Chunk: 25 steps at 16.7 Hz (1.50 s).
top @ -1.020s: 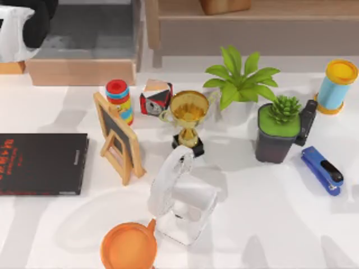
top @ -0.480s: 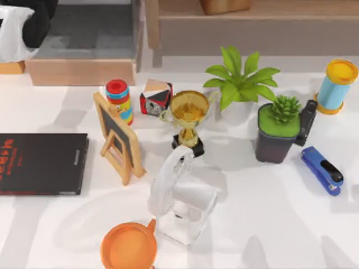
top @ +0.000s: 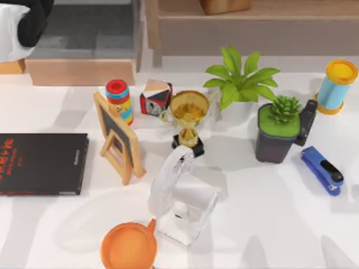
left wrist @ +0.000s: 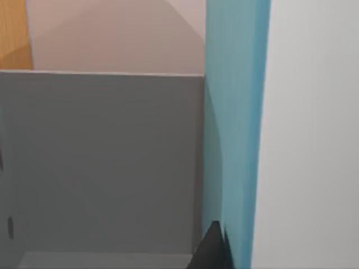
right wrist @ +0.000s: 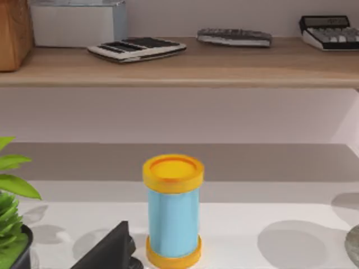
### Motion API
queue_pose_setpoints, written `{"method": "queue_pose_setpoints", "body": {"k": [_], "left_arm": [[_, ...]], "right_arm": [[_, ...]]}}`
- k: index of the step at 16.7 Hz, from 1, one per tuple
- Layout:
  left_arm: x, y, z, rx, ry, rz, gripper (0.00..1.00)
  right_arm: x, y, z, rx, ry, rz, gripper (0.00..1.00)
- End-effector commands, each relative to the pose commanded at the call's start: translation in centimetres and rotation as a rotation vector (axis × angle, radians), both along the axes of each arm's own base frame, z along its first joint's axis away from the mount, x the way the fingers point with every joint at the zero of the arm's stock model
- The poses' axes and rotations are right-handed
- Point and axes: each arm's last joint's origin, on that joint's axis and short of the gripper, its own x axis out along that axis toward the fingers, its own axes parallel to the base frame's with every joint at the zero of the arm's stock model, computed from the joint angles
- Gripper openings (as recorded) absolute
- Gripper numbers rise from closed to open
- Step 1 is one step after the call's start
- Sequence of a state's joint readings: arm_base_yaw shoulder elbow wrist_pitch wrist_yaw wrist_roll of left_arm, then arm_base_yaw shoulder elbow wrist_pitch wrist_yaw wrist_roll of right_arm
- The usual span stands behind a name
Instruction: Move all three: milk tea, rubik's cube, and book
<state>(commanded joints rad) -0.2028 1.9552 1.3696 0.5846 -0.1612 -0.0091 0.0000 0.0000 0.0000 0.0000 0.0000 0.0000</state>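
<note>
A gold trophy cup (top: 189, 115) stood mid-table; a blue stapler (top: 322, 170) lay near the right edge; a blue cylinder with yellow caps (top: 336, 86) occupied the far right corner.

Book (top: 42, 163) cut by the top view's left edge; its small white text too small to read. Left arm (top: 22, 22) cut by the top-left corner, gripper not visible. Orange cup (top: 129, 246) cut by the bottom edge. Patterned cube (top: 156, 98) partly behind trophy (top: 188, 115). Left wrist view: teal panel (left wrist: 235, 129) and grey wall (left wrist: 101, 162) run off the frame, can't tell what they belong to; dark tip (left wrist: 212, 249) cut at the edge. Right wrist view: plant pot (right wrist: 14, 246) and dark object (right wrist: 109, 252) cut off; blue canister (right wrist: 173, 210) base clipped.
</note>
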Motion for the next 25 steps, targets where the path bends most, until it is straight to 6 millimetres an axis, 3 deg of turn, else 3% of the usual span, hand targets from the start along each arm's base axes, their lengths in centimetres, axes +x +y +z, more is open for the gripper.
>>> {"method": "queue_pose_setpoints", "body": {"k": [3, 6, 11, 14, 16, 18, 22, 25], "left_arm": [[0.1, 0.1, -0.1, 0.002, 0.000, 0.003, 0.00], [-1.1, 0.3, 1.5, 0.057, -0.040, -0.011, 0.00], [-6.2, 1.9, 5.5, 0.353, -0.174, -0.018, 0.00], [-10.1, 3.2, 5.1, 0.644, -0.197, -0.003, 0.00], [-12.6, 4.1, 3.2, 0.857, -0.174, 0.003, 0.00], [-14.9, 5.0, 0.1, 1.065, -0.116, -0.012, 0.00], [-19.6, 6.4, -8.5, 1.392, 0.094, -0.153, 0.00], [-23.5, 7.1, -14.0, 1.520, 0.253, -0.310, 0.00]], "right_arm": [[0.0, 0.0, 0.0, 0.000, 0.000, 0.000, 1.00], [0.0, 0.0, 0.0, 0.000, 0.000, 0.000, 1.00], [0.0, 0.0, 0.0, 0.000, 0.000, 0.000, 1.00], [0.0, 0.0, 0.0, 0.000, 0.000, 0.000, 1.00], [0.0, 0.0, 0.0, 0.000, 0.000, 0.000, 1.00], [0.0, 0.0, 0.0, 0.000, 0.000, 0.000, 1.00], [0.0, 0.0, 0.0, 0.000, 0.000, 0.000, 1.00], [0.0, 0.0, 0.0, 0.000, 0.000, 0.000, 1.00]]}}
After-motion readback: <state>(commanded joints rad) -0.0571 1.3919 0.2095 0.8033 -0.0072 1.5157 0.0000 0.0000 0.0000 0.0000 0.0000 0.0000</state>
